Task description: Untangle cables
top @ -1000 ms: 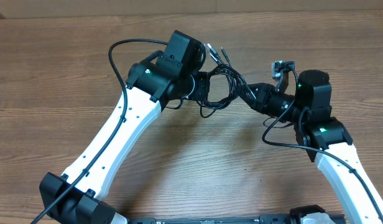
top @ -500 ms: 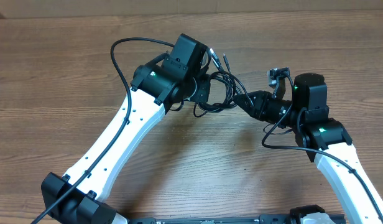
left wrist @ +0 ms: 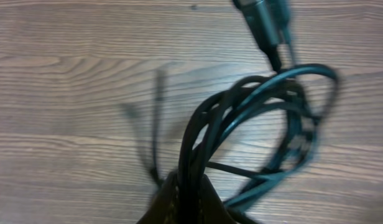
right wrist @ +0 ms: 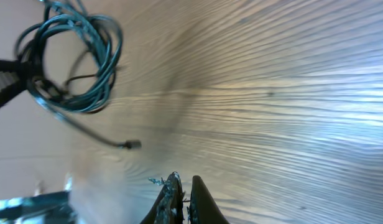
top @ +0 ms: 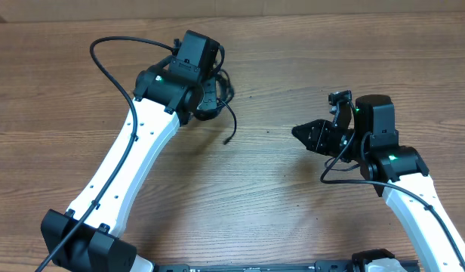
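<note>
Nearest me, the right gripper (top: 300, 131) hangs over the wooden bench (top: 270, 204), well apart from the cords, its jaws together. Farther back, the left gripper (left wrist: 186, 196) has its jaws clamped on the looped cables (top: 223, 89), with one loose strand trailing out of the bundle.

Wide open table (top: 270, 189) at centre; cables (left wrist: 191, 149) dangle at left arm (top: 134, 159)
</note>
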`<control>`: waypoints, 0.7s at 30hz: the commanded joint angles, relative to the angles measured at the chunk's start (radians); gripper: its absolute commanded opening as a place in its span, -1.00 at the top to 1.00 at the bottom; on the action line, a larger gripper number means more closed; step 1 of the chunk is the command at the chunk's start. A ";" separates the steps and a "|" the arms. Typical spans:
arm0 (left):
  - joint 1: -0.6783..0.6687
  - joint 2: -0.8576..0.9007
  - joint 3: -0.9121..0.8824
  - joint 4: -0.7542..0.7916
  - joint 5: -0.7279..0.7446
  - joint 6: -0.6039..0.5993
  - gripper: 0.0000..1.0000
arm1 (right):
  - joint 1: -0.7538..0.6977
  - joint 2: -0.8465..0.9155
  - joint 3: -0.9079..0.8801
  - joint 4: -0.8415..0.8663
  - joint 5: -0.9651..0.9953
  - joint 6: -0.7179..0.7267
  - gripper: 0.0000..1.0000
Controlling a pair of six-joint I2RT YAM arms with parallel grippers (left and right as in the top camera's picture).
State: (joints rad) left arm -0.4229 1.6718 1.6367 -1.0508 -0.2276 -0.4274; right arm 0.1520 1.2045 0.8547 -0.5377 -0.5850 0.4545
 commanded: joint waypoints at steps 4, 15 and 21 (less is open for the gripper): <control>-0.010 -0.010 0.021 0.002 0.018 -0.014 0.92 | -0.002 -0.007 0.009 0.012 0.058 -0.027 0.90; -0.010 -0.010 0.021 0.083 0.381 0.043 0.92 | -0.002 -0.007 0.009 0.101 -0.027 0.316 0.05; -0.023 -0.010 0.021 0.142 0.493 0.047 0.92 | -0.002 -0.007 0.009 0.149 -0.074 0.392 -0.01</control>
State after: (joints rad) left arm -0.4255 1.6718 1.6367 -0.9337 0.1555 -0.4080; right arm 0.1520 1.2045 0.8547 -0.4042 -0.6243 0.7830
